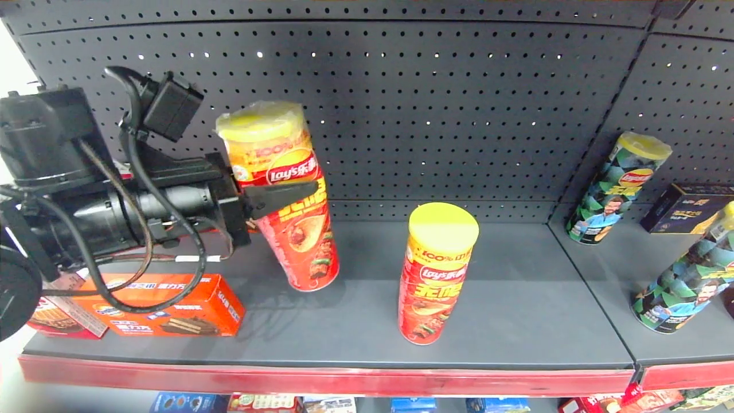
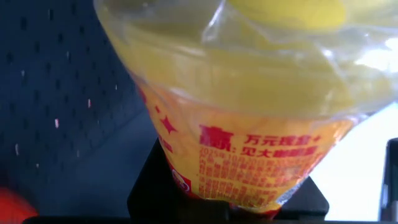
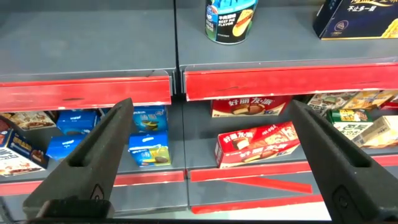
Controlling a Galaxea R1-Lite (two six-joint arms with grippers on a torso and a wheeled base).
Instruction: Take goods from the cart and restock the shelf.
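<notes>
A: Biggest thing first?
B: The dark shelf [image 1: 516, 310] with its red front lip, and the pegboard [image 1: 430, 115] rising behind it.
A: And the arms?
B: In the head view the left gripper [image 1: 287, 196] comes in from 9 o'clock, clamped across the middle of the held can [image 1: 301, 246]. The right gripper [image 3: 210, 109] has its two fingers spread wide with nothing between them. It faces stocked shelves [image 3: 249, 81] that carry boxes.
A: Where exactly is that can?
B: It is red with a yellow lid and clear film over the top, and it is tilted so the lid leans toward 11 o'clock. Its base is down by the shelf deck, but I cannot tell whether it touches.
A: What else is on the shelf?
B: Take the standing can [image 1: 434, 275], upright and of the same kind, as the dial's centre. The held can is at 10 o'clock, apart from it. An orange box [image 1: 172, 307] lies flat at 9 o'clock near the front lip, under the arm. In the next bay a green can [image 1: 616, 189] stands at 2 o'clock and a second green can [image 1: 682, 287] at 3 o'clock. A dark box [image 1: 685, 209] sits between them.
</notes>
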